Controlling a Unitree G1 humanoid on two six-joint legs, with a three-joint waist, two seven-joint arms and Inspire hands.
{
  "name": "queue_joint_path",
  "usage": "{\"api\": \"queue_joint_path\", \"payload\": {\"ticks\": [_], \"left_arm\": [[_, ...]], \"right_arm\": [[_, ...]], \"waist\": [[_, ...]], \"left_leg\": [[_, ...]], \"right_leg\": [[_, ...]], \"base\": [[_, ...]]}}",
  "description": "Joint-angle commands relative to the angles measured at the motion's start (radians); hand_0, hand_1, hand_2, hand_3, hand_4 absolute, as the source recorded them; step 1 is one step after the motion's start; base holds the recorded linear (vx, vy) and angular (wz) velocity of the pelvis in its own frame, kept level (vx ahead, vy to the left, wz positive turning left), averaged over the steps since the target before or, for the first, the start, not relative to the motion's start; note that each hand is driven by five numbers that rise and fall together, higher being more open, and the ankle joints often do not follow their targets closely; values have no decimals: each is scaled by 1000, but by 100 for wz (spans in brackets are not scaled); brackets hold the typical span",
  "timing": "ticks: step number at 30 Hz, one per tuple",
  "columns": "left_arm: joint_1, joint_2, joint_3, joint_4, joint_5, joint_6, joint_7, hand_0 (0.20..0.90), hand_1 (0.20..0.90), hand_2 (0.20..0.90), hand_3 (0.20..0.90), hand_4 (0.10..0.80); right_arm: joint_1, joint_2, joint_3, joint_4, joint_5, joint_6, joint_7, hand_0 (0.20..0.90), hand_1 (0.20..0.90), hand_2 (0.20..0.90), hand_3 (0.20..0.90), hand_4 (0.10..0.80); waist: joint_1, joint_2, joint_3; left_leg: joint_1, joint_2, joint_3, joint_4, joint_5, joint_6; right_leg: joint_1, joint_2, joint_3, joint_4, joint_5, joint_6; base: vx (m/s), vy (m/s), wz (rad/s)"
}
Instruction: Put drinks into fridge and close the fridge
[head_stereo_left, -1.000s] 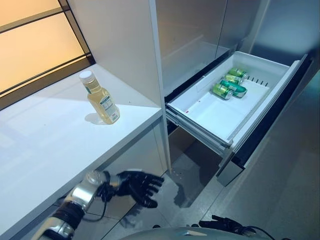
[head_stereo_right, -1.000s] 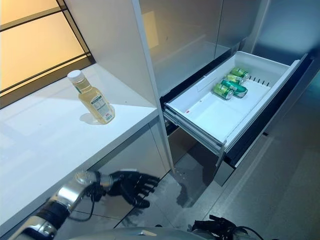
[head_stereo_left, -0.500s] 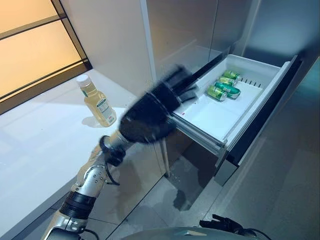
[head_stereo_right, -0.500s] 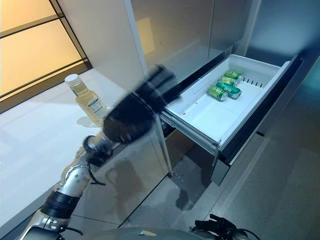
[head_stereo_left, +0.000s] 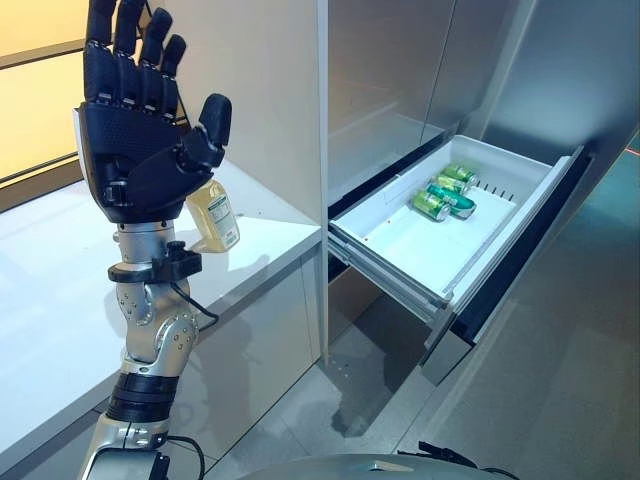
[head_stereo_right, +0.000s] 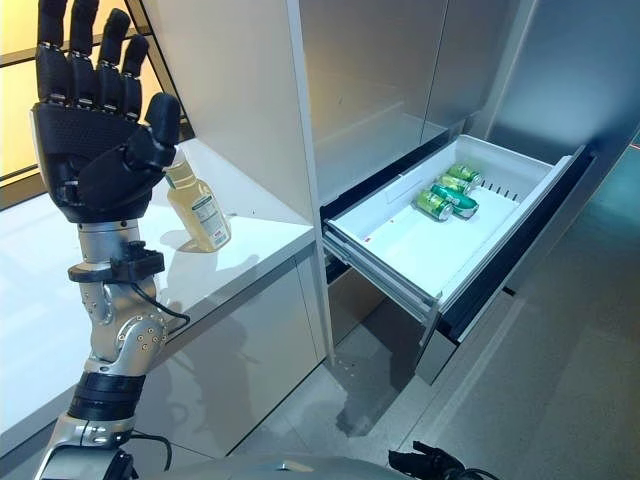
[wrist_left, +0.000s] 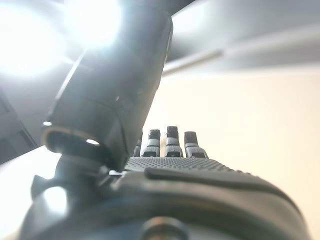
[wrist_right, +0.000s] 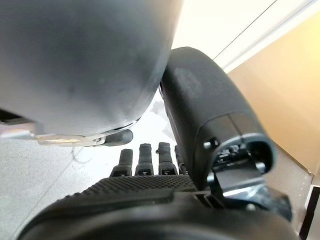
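Observation:
My left hand (head_stereo_left: 140, 140) is raised high in front of the counter, palm facing me, fingers straight and spread, holding nothing. Behind it a pale yellow drink bottle (head_stereo_right: 200, 212) with a white cap stands upright on the white counter (head_stereo_left: 50, 270); the hand hides its top in the left eye view. The white fridge drawer (head_stereo_left: 400, 240) is pulled out at the right, with several green cans (head_stereo_left: 445, 192) lying at its far end. My right hand (wrist_right: 145, 185) shows in its own wrist view with straight fingers and nothing in it.
A tall white cabinet panel (head_stereo_left: 270, 90) stands between the counter and the grey fridge front (head_stereo_left: 390, 70). An orange-lit window (head_stereo_left: 40, 110) runs behind the counter. Grey floor (head_stereo_left: 560, 330) lies below and to the right of the drawer.
My left hand has swung up from below the counter's edge to head height, still spread. The view shifted a little; the bottle, cans and drawer stayed put.

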Motion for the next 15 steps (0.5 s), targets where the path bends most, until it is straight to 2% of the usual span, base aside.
{"api": "queue_joint_path", "payload": {"ticks": [1, 6, 15], "left_arm": [[-145, 43, 33, 20, 131, 12, 148, 900, 900, 900, 900, 800], [-140, 61, 31, 132, 244, 45, 272, 900, 900, 900, 900, 800], [-142, 95, 19, 314, 305, 62, 327, 900, 900, 900, 900, 800]], "right_arm": [[3, 8, 31, 32, 22, 19, 6, 900, 900, 900, 900, 800], [4, 9, 22, 26, 13, 28, 4, 900, 900, 900, 900, 800], [3, -4, 9, 18, -16, 47, 8, 900, 900, 900, 900, 800]], "waist": [[-10, 0, -6], [-14, -1, -6], [-25, -1, -11]], "left_leg": [[24, -27, 2, 15, -131, 42], [26, -28, 10, 19, -131, 43], [22, -27, 26, 26, -129, 37]], "right_leg": [[-19, 18, -8, 99, -100, 26], [-19, 19, -1, 105, -103, 25], [-24, 20, 10, 112, -101, 29]], "base": [[0, 0, 0], [0, 0, 0], [0, 0, 0]]}}
